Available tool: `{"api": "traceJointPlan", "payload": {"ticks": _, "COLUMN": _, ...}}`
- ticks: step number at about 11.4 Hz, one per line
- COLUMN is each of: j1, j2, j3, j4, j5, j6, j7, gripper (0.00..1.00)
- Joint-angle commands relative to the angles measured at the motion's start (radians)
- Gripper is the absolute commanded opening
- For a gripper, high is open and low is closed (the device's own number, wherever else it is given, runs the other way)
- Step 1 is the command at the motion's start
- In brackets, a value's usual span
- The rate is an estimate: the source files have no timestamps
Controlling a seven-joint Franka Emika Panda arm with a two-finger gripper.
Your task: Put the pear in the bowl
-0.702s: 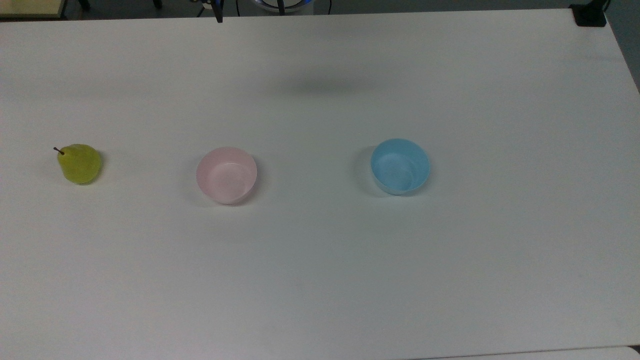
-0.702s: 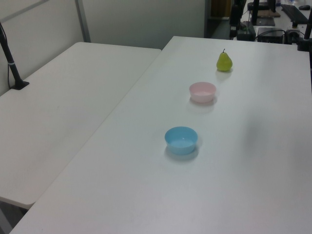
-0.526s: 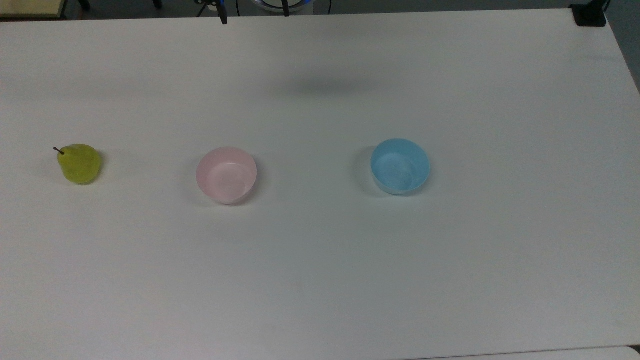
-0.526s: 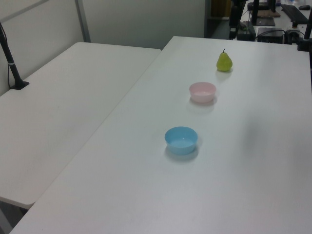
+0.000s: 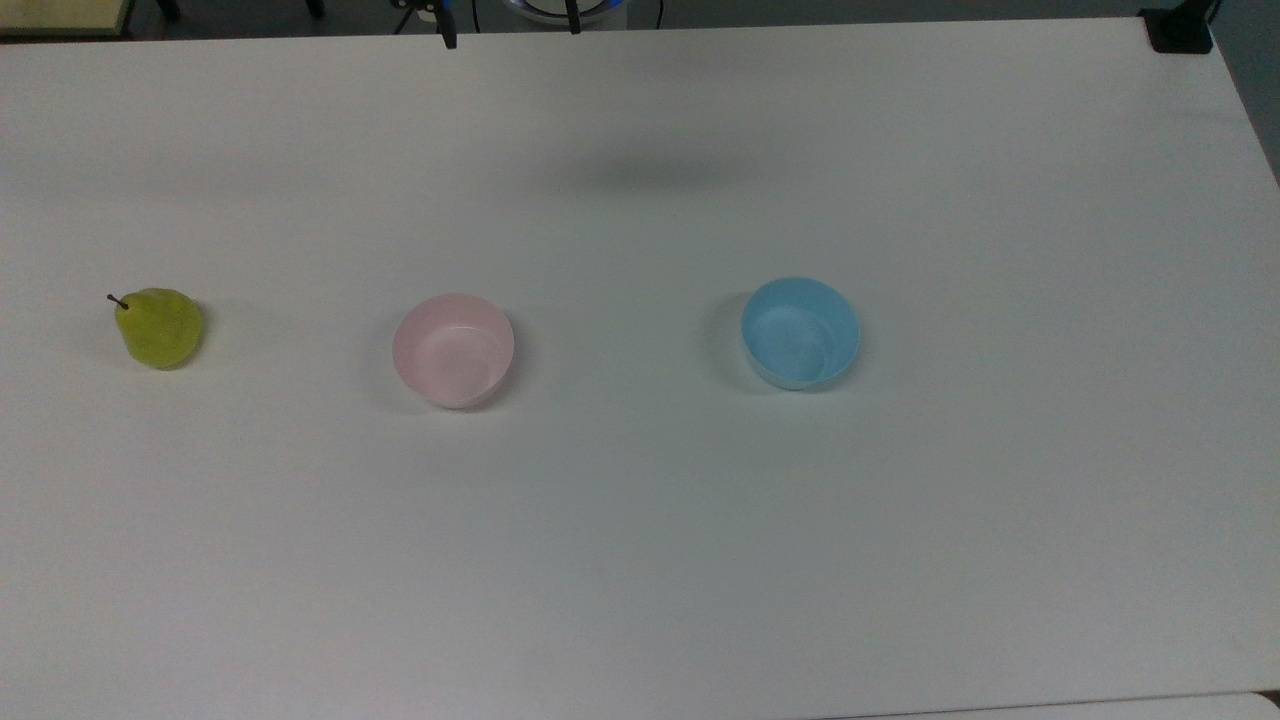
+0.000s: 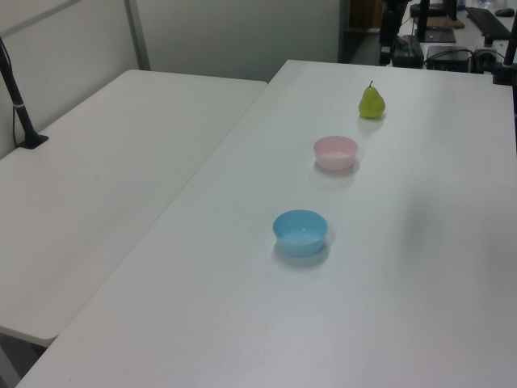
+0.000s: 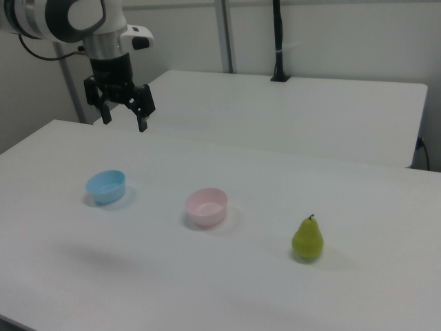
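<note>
My gripper point(image 7: 124, 115) hangs high above the white bench point(image 5: 640, 560), fingers spread wide apart and holding nothing, well up from everything on the surface. In the right view it sits over the far left part of the bench, above and behind the blue bowl point(image 7: 106, 186). The pear point(image 5: 159, 327) stands upright on the bench at the top view's left, its short dark stem poking up and to the left there, untouched. Just along from it, well apart, sits the pink bowl point(image 5: 453, 349), open side up with nothing inside, and further toward the top view's right comes the blue bowl, also with nothing in it. The three make a straight row: in the left view the pear point(image 6: 371, 102) is farthest back, the pink bowl point(image 6: 335, 152) in the middle, the blue bowl point(image 6: 300, 232) nearest. A second white table point(image 6: 89, 186) stands alongside at the left view's left.
</note>
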Motion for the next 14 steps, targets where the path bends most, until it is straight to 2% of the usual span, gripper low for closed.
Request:
{"api": "traceJointPlan", "payload": {"ticks": 1, "j1": 0.010, "j2": -0.010, "j3": 0.000, "j4": -0.016, "j5": 0.002, "j6": 0.023, "j7": 0.025, "gripper": 1.00}}
{"api": "traceJointPlan", "payload": {"ticks": 3, "j1": -0.002, "j2": -0.011, "j3": -0.005, "j4": -0.014, "j5": 0.002, "j6": 0.019, "j7": -0.021, "gripper": 1.00}}
{"api": "traceJointPlan", "payload": {"ticks": 6, "j1": -0.054, "j2": 0.014, "j3": 0.000, "j4": -0.011, "j5": -0.007, "j6": 0.021, "j7": -0.232, "gripper": 1.00}}
{"api": "traceJointPlan", "payload": {"ticks": 8, "j1": -0.100, "j2": 0.042, "j3": 0.002, "j4": 0.009, "j5": -0.061, "j6": 0.023, "j7": -0.349, "gripper": 1.00}}
{"api": "traceJointPlan", "payload": {"ticks": 10, "j1": -0.158, "j2": 0.137, "j3": 0.002, "j4": 0.116, "j5": -0.066, "j6": 0.021, "j7": -0.427, "gripper": 1.00}}
{"api": "traceJointPlan", "payload": {"ticks": 12, "j1": -0.215, "j2": 0.238, "j3": 0.000, "j4": 0.207, "j5": -0.073, "j6": 0.024, "j7": -0.435, "gripper": 1.00}}
{"api": "traceJointPlan", "payload": {"ticks": 14, "j1": -0.275, "j2": 0.303, "j3": -0.006, "j4": 0.210, "j5": -0.087, "j6": 0.150, "j7": -0.493, "gripper": 1.00}}
